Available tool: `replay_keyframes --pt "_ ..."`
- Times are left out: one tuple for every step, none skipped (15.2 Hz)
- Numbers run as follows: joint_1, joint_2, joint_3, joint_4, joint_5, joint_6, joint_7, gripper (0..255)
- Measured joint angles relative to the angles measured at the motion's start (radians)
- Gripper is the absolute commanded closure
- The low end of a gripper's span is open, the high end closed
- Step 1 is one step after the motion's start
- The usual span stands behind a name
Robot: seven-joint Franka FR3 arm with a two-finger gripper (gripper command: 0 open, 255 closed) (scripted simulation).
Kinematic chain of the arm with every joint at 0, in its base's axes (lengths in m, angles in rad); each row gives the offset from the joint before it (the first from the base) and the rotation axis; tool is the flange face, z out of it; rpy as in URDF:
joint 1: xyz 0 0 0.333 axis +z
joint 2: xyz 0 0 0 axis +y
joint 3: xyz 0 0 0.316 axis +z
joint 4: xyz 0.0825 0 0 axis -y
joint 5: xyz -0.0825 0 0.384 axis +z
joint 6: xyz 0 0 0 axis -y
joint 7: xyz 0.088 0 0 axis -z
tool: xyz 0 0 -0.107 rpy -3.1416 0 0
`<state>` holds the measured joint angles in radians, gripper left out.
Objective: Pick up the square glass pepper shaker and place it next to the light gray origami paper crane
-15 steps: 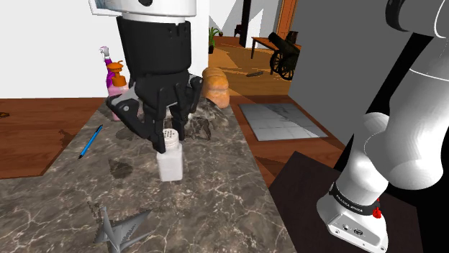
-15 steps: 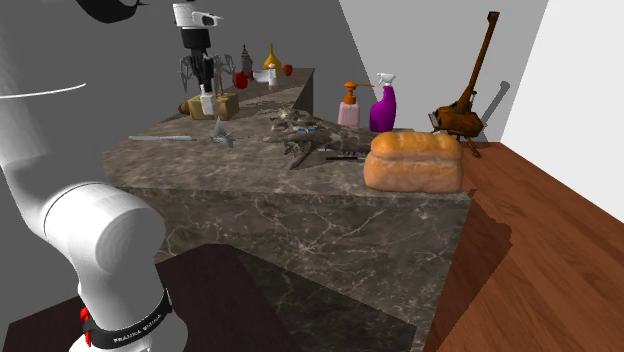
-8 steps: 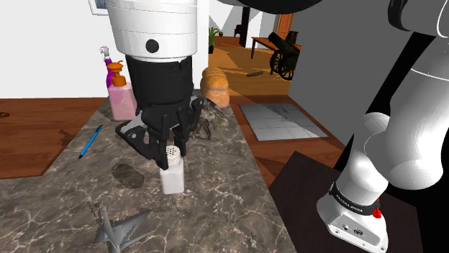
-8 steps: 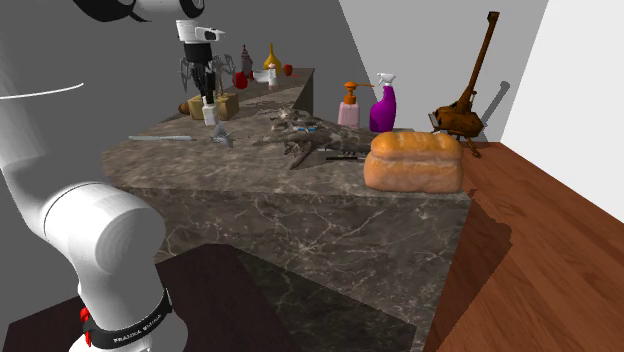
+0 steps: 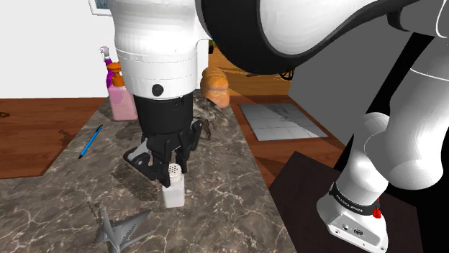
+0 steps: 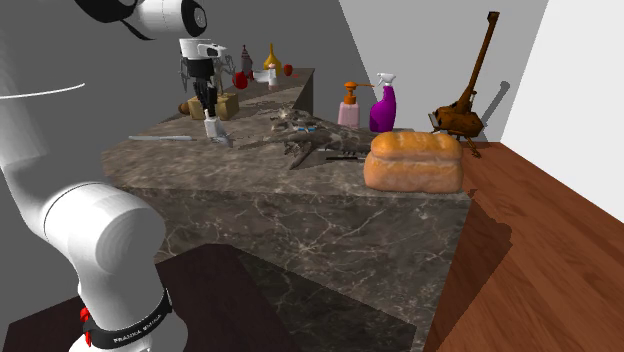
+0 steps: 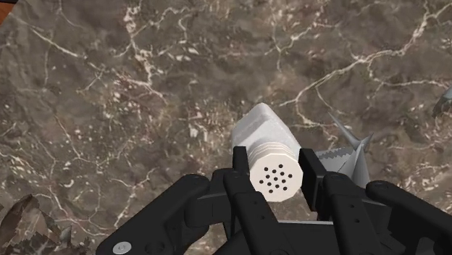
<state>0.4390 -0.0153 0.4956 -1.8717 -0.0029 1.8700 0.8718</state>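
A white square shaker (image 5: 173, 191) with a round perforated cap hangs upright in my black gripper (image 5: 173, 168), which is shut on its neck. Its base is at or just above the marble counter (image 5: 223, 180); I cannot tell which. The grey paper crane (image 5: 119, 230) lies on the counter close by, toward the shoulder view's lower left of the shaker. In the wrist view the fingers (image 7: 243, 181) clasp the shaker (image 7: 264, 138) below its cap, and a grey crane wing (image 7: 348, 148) pokes out beside one finger. From the second exterior view the shaker (image 6: 211, 126) stands right beside the crane (image 6: 226, 139).
A blue pen (image 5: 91, 141) lies near the counter's left edge. A pink soap dispenser (image 5: 122, 99), a purple spray bottle (image 5: 109, 68), a bread loaf (image 5: 216, 86) and a dark jumbled object (image 5: 205, 122) sit farther back. My stand (image 5: 309, 201) is at the lower right.
My gripper has carried the shaker about straight down, closing on the crane. The crane has not moved.
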Motion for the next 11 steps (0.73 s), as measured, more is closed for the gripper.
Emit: replay_keyframes --pt "0.000 0.000 0.000 -0.014 0.000 0.013 0.000 255" --pt "-0.001 0.000 -0.001 -0.027 0.000 0.027 -0.001 255" --pt "-0.001 0.003 -0.001 -0.037 -0.002 0.040 0.000 255" --pt "0.000 0.004 0.000 -0.049 -0.002 0.052 0.001 255" --pt "0.000 0.006 0.001 -0.060 -0.003 0.066 0.003 255" --pt "0.001 0.009 0.001 -0.070 -0.005 0.078 0.004 255" --pt "0.001 0.012 0.001 -0.080 -0.006 0.090 0.004 255" --pt "0.001 0.016 0.001 -0.089 -0.008 0.103 0.006 255" --pt "0.001 0.020 0.001 -0.104 -0.011 0.122 0.006 255" --pt "0.001 0.023 0.001 -0.111 -0.012 0.131 0.008 255" --pt "0.002 0.026 0.002 -0.113 -0.014 0.135 0.010 255"
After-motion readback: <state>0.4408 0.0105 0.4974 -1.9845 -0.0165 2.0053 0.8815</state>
